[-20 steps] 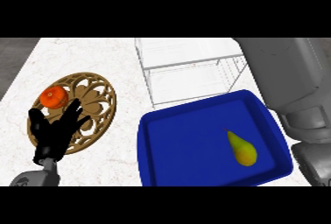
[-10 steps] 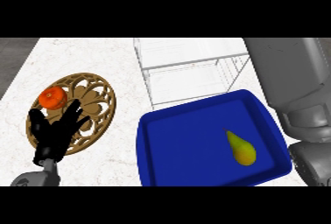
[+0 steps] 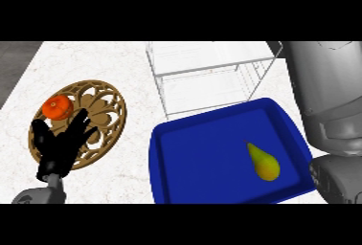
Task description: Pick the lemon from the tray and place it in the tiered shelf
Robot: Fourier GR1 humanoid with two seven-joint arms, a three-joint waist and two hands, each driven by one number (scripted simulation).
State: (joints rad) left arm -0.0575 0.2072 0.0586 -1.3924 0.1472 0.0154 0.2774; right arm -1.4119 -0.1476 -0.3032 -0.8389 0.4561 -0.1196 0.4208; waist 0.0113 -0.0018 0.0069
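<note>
Only the right arm has shifted since a second ago: the left hand is still hovering over the wooden plate, fingers spread, holding nothing. The pear-shaped yellow fruit is lying untouched in the blue tray near the tiered shelf, so picking is yet to start.

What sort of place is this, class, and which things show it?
Most likely a kitchen counter: a pale marbled worktop, a white wire tiered shelf, and a yellow-green fruit lying in a blue tray.
</note>
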